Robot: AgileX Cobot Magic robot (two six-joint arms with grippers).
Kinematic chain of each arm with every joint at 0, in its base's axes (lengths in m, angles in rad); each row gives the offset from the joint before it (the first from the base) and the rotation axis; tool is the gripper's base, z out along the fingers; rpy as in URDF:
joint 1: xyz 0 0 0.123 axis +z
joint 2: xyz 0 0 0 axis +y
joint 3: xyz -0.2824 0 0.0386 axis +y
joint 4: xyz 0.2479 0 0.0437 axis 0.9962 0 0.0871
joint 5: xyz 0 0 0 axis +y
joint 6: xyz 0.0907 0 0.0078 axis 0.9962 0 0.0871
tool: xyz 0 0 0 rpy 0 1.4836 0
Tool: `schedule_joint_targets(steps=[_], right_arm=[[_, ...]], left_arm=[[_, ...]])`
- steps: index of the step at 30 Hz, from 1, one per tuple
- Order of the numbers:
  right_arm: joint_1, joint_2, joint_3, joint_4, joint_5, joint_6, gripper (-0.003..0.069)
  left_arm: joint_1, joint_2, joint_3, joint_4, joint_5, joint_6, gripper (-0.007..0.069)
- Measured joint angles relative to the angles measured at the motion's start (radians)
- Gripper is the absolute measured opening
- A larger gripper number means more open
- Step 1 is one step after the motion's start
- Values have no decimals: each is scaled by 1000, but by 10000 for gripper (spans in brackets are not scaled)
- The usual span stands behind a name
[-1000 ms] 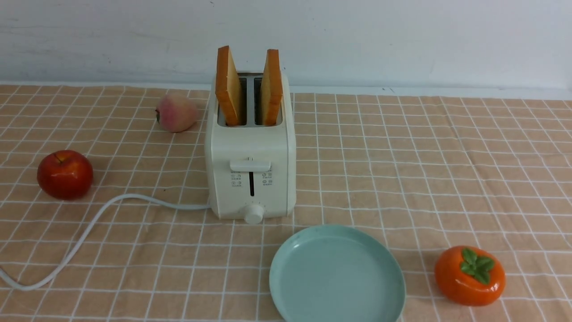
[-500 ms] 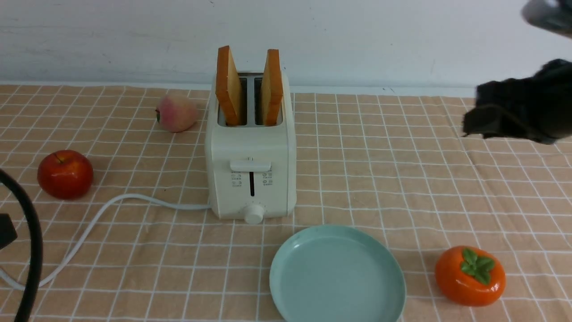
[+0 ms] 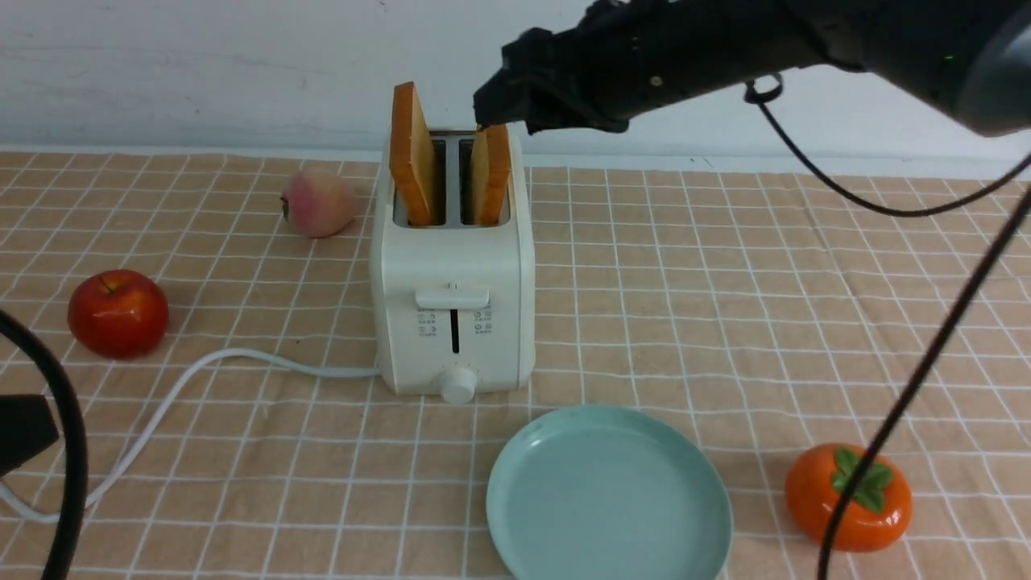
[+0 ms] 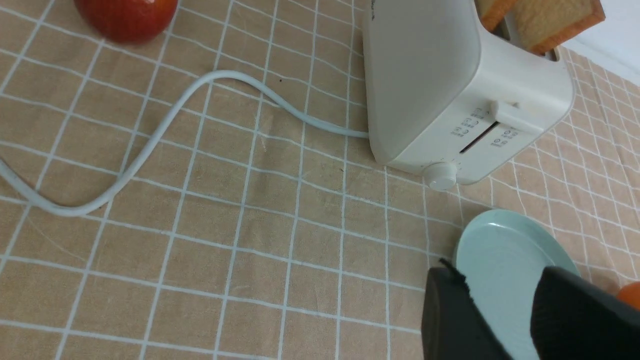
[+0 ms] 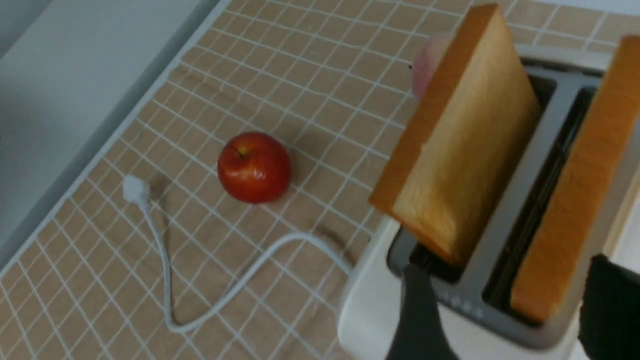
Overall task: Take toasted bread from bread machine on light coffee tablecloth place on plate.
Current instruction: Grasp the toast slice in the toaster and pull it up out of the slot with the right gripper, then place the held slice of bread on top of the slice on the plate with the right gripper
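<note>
The cream-white bread machine (image 3: 451,274) stands mid-table on the light coffee tablecloth (image 3: 725,306). Two slices of toasted bread stand upright in its slots, the left slice (image 3: 412,157) and the right slice (image 3: 491,173). My right gripper (image 3: 493,109) hovers just above the right slice. In the right wrist view it (image 5: 510,305) is open, and its fingers (image 5: 417,315) straddle the right slice (image 5: 575,200) without touching it. The pale blue-green plate (image 3: 608,495) lies empty in front of the toaster. My left gripper (image 4: 505,310) is open and empty, low at the left, well away from the plate.
A red apple (image 3: 118,314) and a peach (image 3: 318,201) sit left of the toaster. An orange persimmon (image 3: 847,498) sits right of the plate. The white cord (image 3: 201,379) snakes left across the cloth. A wall runs behind the table.
My right arm has swung in from the far right to just above the right slice. My left arm has come a little further into view at the lower left. The bread has not moved.
</note>
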Motion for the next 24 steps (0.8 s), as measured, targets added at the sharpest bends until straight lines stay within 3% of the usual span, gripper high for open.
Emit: schedule_joint_targets(steps=[4, 10, 14, 16, 18, 24], right_arm=[[0, 133, -104, -9, -35, 6, 504], [0, 199, -121, -11, -54, 7, 486], [-1, 197, -123, -10, -54, 7, 342], [-3, 189, -123, -9, -54, 8, 234], [-12, 168, -123, -8, -53, 8, 80], [-62, 21, -152, -6, -55, 8, 63]], left_arm=[[0, 0, 0, -3, 0, 0, 238], [-1, 0, 0, -3, 1, 1, 238], [-1, 0, 0, -3, 2, 1, 238], [-1, 0, 0, -3, 2, 1, 238], [-1, 0, 0, -3, 4, 1, 238], [-1, 0, 0, 1, 7, 3, 238]])
